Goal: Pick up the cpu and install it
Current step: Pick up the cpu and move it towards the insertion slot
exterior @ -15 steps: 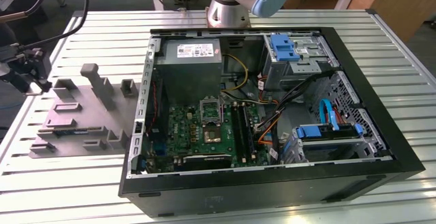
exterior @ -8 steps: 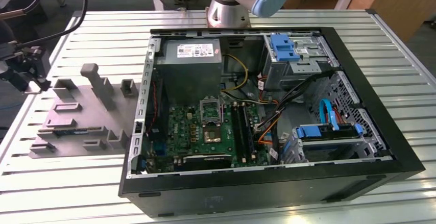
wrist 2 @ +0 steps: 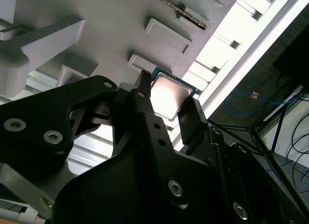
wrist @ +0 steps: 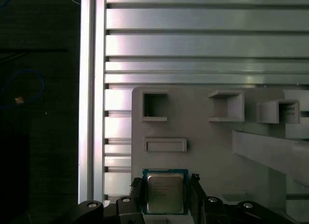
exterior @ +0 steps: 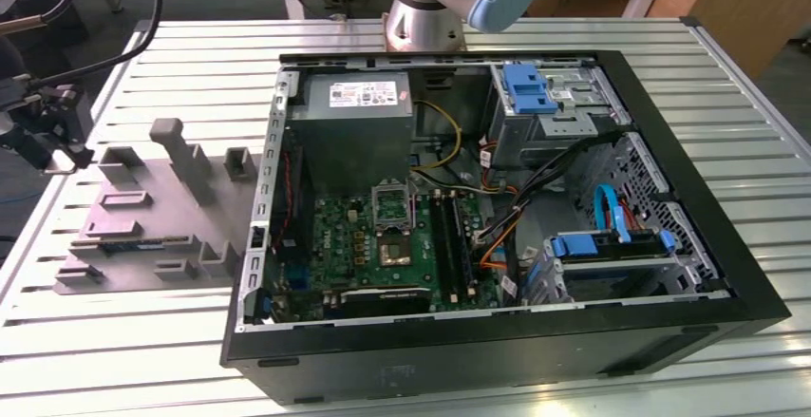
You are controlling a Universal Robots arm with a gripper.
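Exterior view: black gripper [exterior: 61, 156] hangs at the exterior view's left, just beside the large grey plastic tray with upright posts [exterior: 152, 222], well apart from the open black computer case [exterior: 709, 246].
Second wrist view: jaws clamped on the small square silvery-topped cpu [wrist 2: 169, 94], gripping opposite edges.
First wrist view: same grip, cpu over the tray's edge.

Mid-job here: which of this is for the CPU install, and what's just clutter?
For the job: gripper, cpu in its jaws, motherboard socket.
Just lying about: power-supply box, blue drive bracket, cables.
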